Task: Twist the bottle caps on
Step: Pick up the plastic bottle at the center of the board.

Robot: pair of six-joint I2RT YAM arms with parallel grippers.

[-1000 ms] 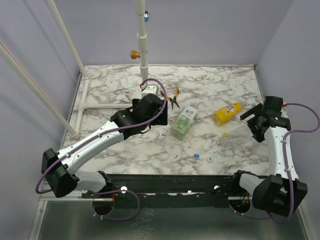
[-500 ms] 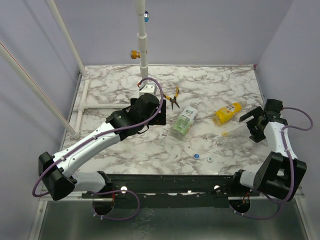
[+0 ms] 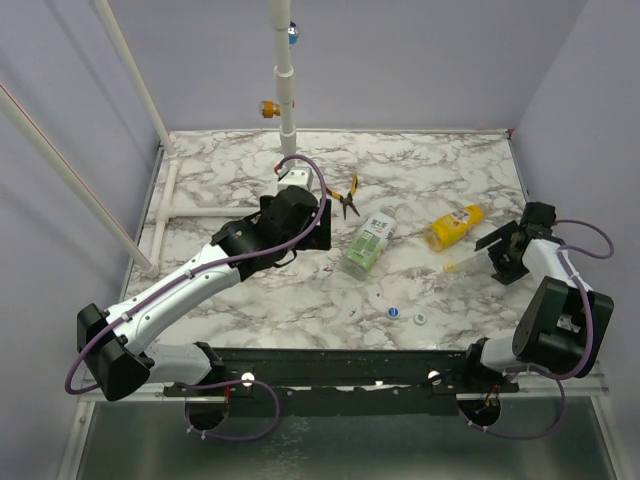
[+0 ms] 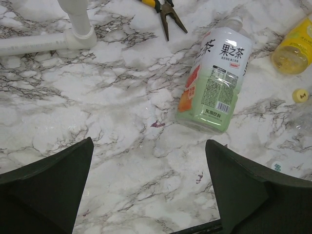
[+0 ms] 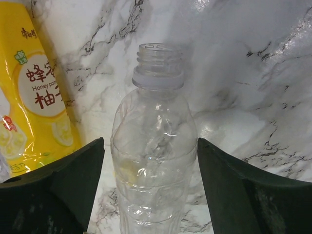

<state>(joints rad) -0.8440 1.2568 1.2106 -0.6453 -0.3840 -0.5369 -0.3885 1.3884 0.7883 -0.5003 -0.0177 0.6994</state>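
Clear bottle now between closer-set right fingers, grip unclear; left fingers wide apart.

White arms carry black joints, purple cables and dark wedge-shaped fingers.

Green-label bottle on its side, mid-worktop. Yellow bottle on its side, to its right. Clear bare bottle, neck open, beside it. Yellow cap nearby. Blue cap and whitish cap together, near edge.
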